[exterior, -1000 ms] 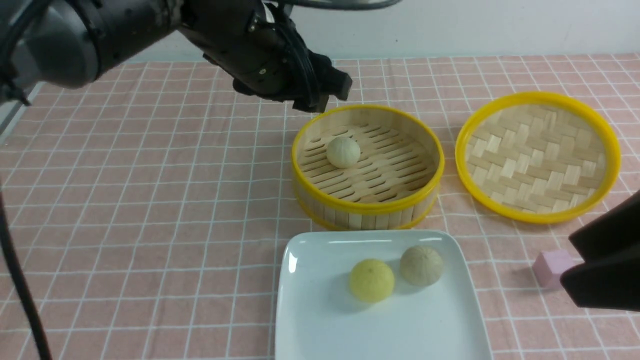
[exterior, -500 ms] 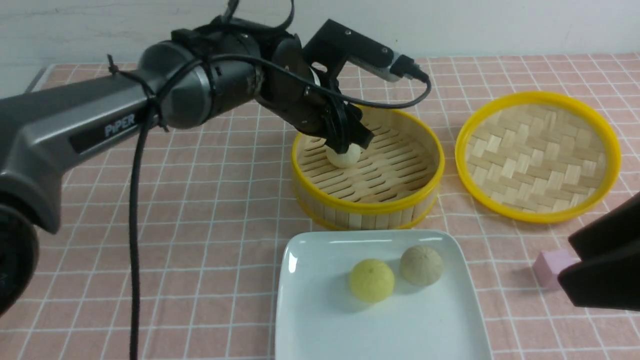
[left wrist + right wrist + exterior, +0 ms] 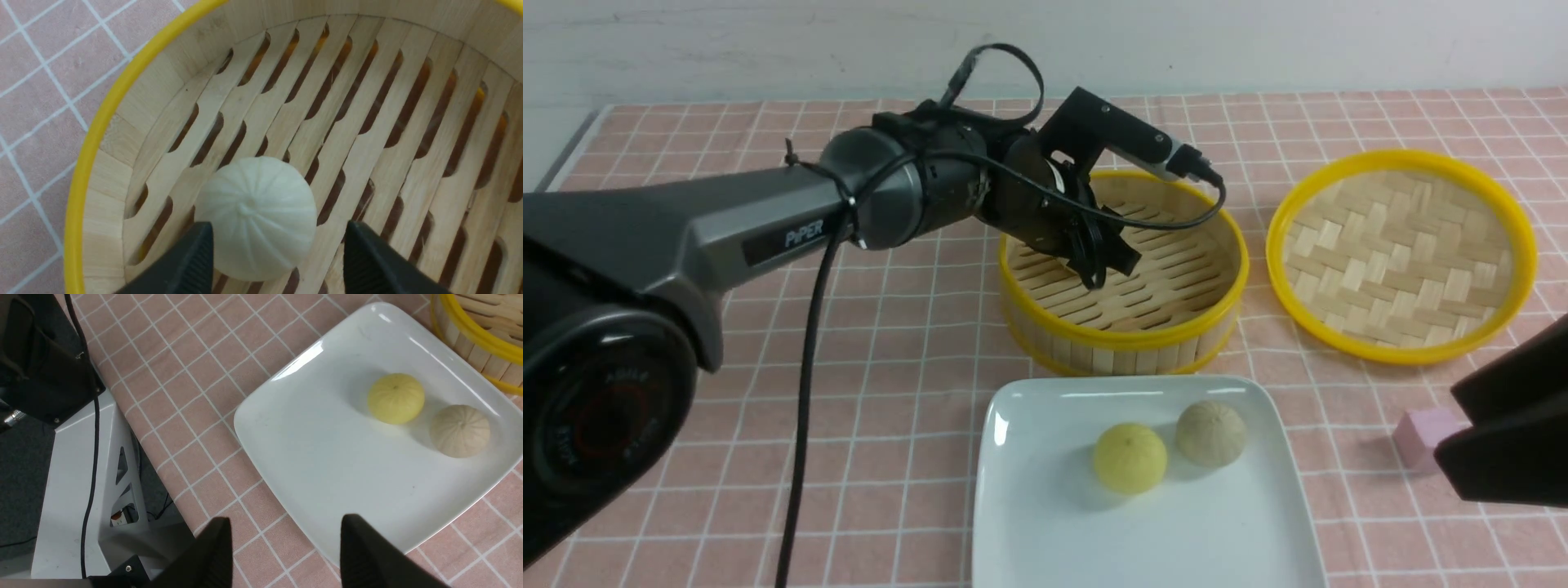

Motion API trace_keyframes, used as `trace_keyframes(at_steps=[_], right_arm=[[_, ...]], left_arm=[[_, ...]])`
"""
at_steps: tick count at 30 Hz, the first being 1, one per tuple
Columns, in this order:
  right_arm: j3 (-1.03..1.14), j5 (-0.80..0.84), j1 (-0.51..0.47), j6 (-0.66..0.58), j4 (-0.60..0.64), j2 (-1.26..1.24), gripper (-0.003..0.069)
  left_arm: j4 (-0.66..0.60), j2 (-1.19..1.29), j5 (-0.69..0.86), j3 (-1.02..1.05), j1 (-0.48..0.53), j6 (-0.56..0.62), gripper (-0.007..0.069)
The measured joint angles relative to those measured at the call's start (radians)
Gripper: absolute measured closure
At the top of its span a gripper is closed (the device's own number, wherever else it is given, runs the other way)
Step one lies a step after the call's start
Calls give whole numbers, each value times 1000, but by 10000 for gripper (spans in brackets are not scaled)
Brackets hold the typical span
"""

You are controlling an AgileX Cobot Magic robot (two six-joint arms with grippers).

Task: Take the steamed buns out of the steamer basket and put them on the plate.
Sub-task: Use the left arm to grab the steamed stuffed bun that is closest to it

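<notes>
The left gripper [image 3: 1107,266] reaches down inside the steamer basket [image 3: 1123,339], near the wall on the robot's left; in the front view it hides whatever lies beneath it. The left wrist view shows its jaws spread on either side of a pale white bun [image 3: 255,216] that sits on the slatted floor close to the basket wall; one finger is right against the bun's side, though I cannot tell if it touches, and the other stands clearly apart from it; the bun is not yet pinched.

The plate [image 3: 1176,539] lies on the tabletop [image 3: 849,408] just in front of the basket; on it rest a yellow bun [image 3: 1129,457] and a beige-grey bun [image 3: 1211,433], side by side and very close, in the half nearer the basket.

The right gripper [image 3: 1454,433] hangs at the robot's right, above the plate's near corner in its wrist view; its jaws are parted and hold nothing.

A shallow woven tray [image 3: 1401,253] lies to the right of the basket; a small pink cube [image 3: 1421,437] sits on the cloth beside the right gripper.
</notes>
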Motion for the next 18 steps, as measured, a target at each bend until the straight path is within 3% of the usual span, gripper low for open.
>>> trace_keyframes(at_steps=[6,11,17,18], right_arm=[[0,0,0,0,-3,0,291],[0,0,0,0,-3,0,291],[0,0,0,0,-3,0,291],[0,0,0,0,-3,0,291]], left_arm=[[19,38,-52,0,0,0,188],[26,60,-89,0,0,0,237],[29,62,-104,0,0,0,431],[35,62,-102,0,0,0,506]])
